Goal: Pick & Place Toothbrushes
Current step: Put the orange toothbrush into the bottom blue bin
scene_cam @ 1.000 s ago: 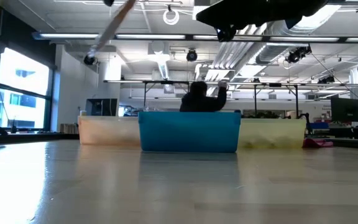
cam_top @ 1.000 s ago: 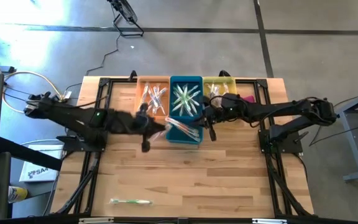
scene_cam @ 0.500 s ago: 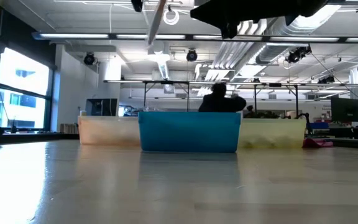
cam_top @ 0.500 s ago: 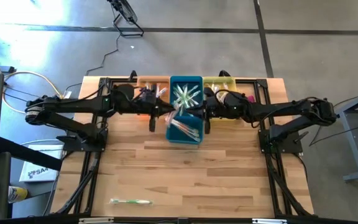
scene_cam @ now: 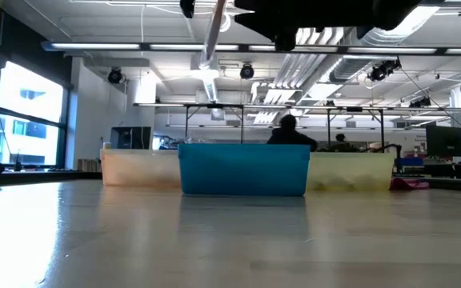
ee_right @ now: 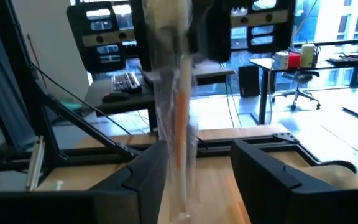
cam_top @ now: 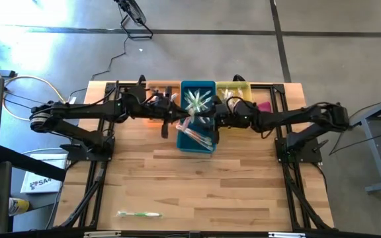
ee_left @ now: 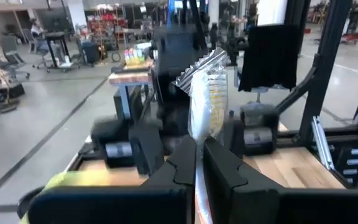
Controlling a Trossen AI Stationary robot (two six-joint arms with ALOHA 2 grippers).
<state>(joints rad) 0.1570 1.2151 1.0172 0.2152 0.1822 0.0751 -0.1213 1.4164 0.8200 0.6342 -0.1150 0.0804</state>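
From where I stand, the two arms meet above the blue bin (cam_top: 197,125). The left gripper (ee_left: 199,163) has its fingers pressed together on a wrapped toothbrush (ee_left: 205,102), which stands up out of the pinch with its crinkled clear sleeve and yellowish handle showing. The right gripper (ee_right: 199,163) faces it with fingers well apart, and the same toothbrush hangs in the gap between them, touching neither as far as I can tell.

This looks light and stiff along its handle, but the shiny wrapper is slick and loose, so I judge it could slide or twist in a weak pinch. The handle's middle, squeezed across its narrow width, seems the safest hold; the flared wrapper end beyond the left fingertips would just crumple.

More toothbrushes (cam_top: 197,102) lie heaped in the bin below both grippers.
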